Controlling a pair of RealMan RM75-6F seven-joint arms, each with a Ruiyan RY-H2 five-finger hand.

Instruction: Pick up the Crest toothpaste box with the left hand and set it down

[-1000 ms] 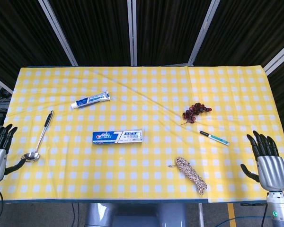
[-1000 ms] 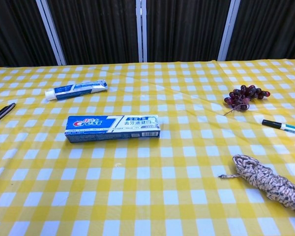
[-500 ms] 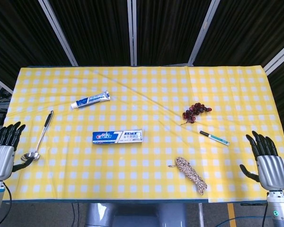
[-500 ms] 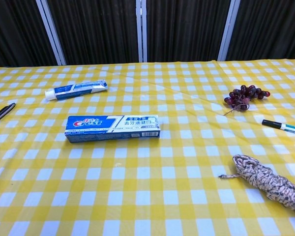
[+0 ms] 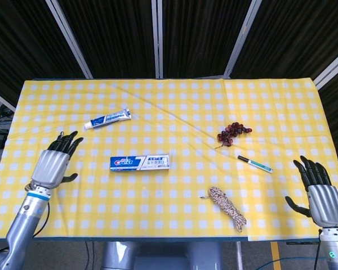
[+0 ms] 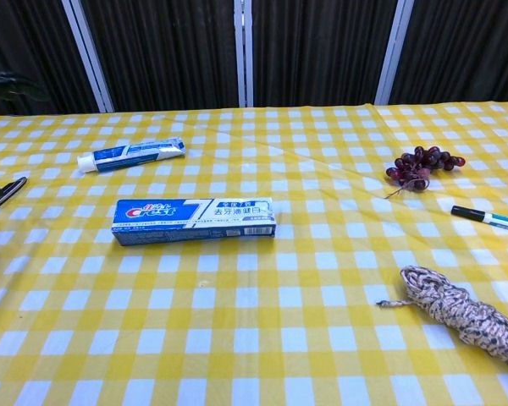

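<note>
The blue and white Crest toothpaste box (image 5: 139, 162) lies flat near the middle of the yellow checked tablecloth, long side across; the chest view shows the Crest toothpaste box (image 6: 193, 221) left of centre. My left hand (image 5: 55, 164) hovers over the cloth to the box's left, well apart from it, fingers spread and holding nothing. My right hand (image 5: 322, 197) stays at the table's front right corner, fingers apart and empty. Neither hand shows plainly in the chest view.
A toothpaste tube (image 5: 107, 118) lies behind the box. A bunch of grapes (image 5: 233, 133), a pen (image 5: 255, 163) and a coil of rope (image 5: 227, 208) lie to the right. A spoon handle (image 6: 0, 196) shows at the chest view's left edge.
My left hand has left the table's front left edge and moved in over the cloth toward the box, now covering the spoon in the head view. Right hand barely moved.
</note>
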